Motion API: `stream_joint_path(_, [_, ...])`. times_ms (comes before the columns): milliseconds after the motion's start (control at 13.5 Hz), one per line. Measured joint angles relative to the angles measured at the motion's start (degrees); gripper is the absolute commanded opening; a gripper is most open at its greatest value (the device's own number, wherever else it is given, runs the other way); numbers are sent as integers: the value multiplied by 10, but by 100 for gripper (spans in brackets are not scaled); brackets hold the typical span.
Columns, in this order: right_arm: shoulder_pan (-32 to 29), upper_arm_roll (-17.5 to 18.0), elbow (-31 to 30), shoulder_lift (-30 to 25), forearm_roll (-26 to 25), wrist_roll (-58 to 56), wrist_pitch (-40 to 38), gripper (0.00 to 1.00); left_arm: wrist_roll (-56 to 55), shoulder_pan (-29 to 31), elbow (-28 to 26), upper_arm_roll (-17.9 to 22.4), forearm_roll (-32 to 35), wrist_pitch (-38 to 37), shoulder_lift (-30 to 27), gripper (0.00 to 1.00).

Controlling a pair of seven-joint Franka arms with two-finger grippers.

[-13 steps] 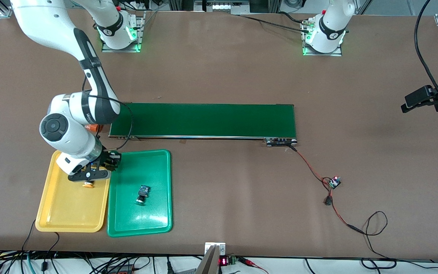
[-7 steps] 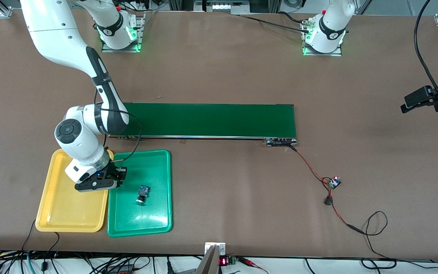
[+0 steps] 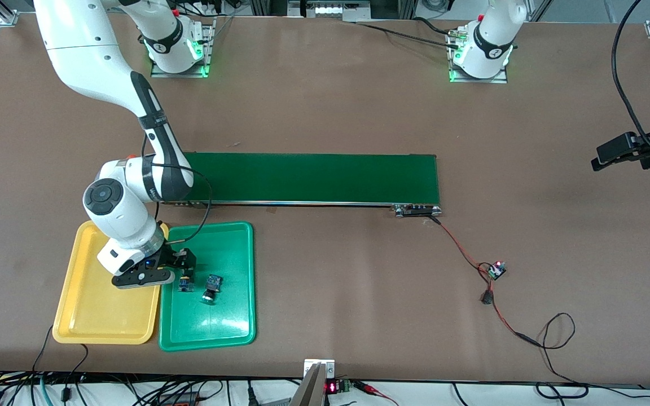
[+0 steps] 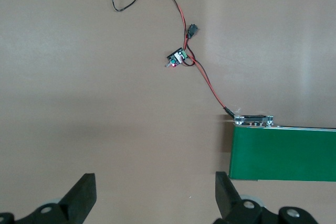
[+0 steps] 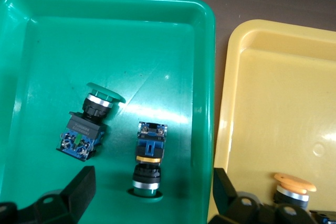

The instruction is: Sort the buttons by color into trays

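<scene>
right gripper (image 3: 181, 270) open over green tray (image 3: 235, 332), two buttons (image 5: 88, 121) inside

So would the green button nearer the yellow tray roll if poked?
Probably not far: the button has a round cap but a boxy body. It looks hard, unlikely to squash. The green tray looks shiny, so it might slide.

The brown table (image 3: 330, 101) is carrying the green conveyor belt (image 3: 313, 177), yellow tray (image 3: 93, 321), green tray (image 3: 229, 321) and a wired circuit board (image 3: 496, 270).

Dark-green conveyor belt (image 3: 308, 178), wired circuit board (image 3: 495, 270) (red light on)
</scene>
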Motion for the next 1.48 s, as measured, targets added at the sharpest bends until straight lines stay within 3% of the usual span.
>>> stream_joint_path(222, [3,-6,13,-13,0,0,-77,100,0,0,0,-1,0,0,0,100])
stream_joint_path(593, [2,-10,23,-115,0,0,-292,100,1,-3,-3,-13,5,7,-1,100])
stream_joint_path(815, [-17,-12,23,-183,-3,0,-401,100,1,-4,-51,-23,13,40,-30,100])
stream_joint_path(1038, [-59,-9,22,-244,-10,-3,-475,100,0,-4,-80,-23,13,22,-60,100])
stream_joint_path(1483, [-196,79,20,-344,-30,-26,-546,100,0,-2,-80,-23,13,13,-71,100])
